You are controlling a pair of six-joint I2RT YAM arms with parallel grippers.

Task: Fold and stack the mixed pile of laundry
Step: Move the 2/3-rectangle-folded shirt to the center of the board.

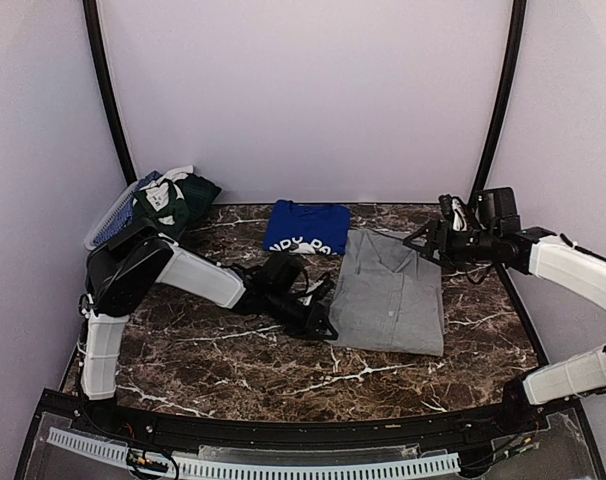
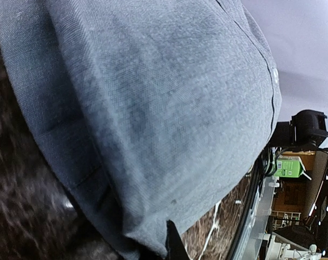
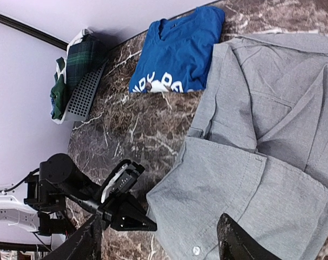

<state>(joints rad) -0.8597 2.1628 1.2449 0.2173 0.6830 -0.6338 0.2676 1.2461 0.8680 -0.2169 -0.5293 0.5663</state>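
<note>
A light-grey collared button-up shirt lies partly folded at the middle of the marble table, and it fills the left wrist view. My left gripper is low at the shirt's near-left corner, shut on the hem there. My right gripper hovers above the shirt's far-right part, open and holding nothing. A royal-blue T-shirt with white print lies folded just behind the button-up. The remaining garments, dark-green and plaid, are heaped at the far left.
A grey mesh basket holds the heap at the far left corner. Black frame tubes rise on both sides by the white walls. The table's edge rail runs close to the shirt's near side.
</note>
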